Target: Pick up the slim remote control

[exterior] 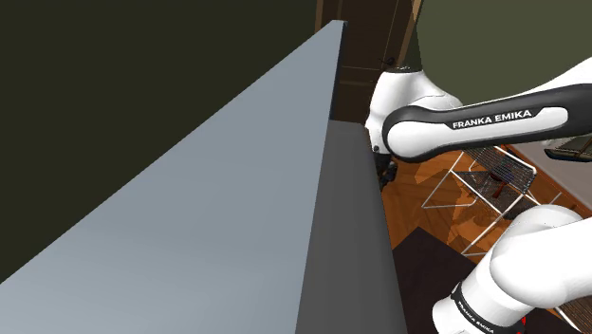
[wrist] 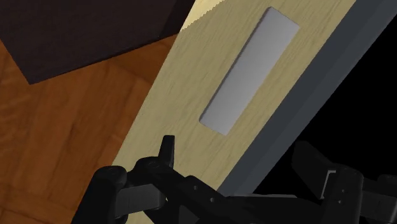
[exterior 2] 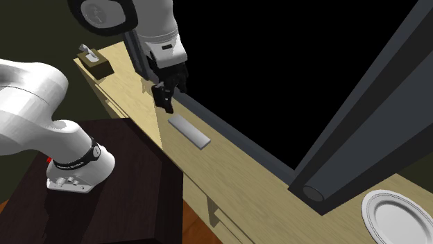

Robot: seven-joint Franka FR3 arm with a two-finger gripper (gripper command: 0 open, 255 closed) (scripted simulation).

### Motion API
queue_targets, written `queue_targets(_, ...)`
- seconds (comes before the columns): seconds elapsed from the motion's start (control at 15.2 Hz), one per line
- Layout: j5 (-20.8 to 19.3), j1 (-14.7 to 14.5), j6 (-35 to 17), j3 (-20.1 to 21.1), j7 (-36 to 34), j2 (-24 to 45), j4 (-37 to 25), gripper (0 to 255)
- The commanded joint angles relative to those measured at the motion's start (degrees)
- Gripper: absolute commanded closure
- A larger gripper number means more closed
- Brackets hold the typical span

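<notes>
The slim remote (exterior 2: 189, 130) is a flat plain grey bar lying on the light wooden tabletop (exterior 2: 229, 173), close to the dark rail at the table's back edge. My black gripper (exterior 2: 166, 102) hangs over the table a short way from the remote's near end, toward the second exterior view's upper left. In the wrist view the remote (wrist: 249, 70) lies ahead of the gripper (wrist: 238, 159), untouched. The two fingers (wrist: 167, 151) stand apart with nothing between them. In the shoulder view a large grey slab (exterior: 190, 218) hides the table, and the white arm (exterior: 474, 123) reaches behind it.
A white plate (exterior 2: 397, 215) sits at the table's end in the second exterior view's lower right. A small brown block (exterior 2: 96, 64) with a grey piece on it stands at the other end. A thick dark beam (exterior 2: 368, 104) slants over the table before a black area. The dark stand (exterior 2: 118, 187) adjoins the table's front.
</notes>
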State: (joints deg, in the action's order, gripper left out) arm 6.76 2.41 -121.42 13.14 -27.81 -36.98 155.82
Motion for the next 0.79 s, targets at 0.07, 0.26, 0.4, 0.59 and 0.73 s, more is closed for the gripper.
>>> queue_targets(0.07, 1.5, 0.1, -6.8, 2.8, -4.8, 4.6, 2.7, 0)
queue_targets(0.26, 2.5, 0.7, -13.7, 5.7, -9.6, 10.3, 4.3, 0)
queue_targets(0.4, 2.6, 1.3, -18.4, 7.6, -13.0, 14.9, 4.8, 0)
queue_targets(0.59, 1.5, 2.8, -25.6, 10.6, -19.0, 22.5, 4.9, 0)
queue_targets(0.73, -1.0, 4.3, -30.3, 12.6, -23.9, 28.2, 4.5, 0)
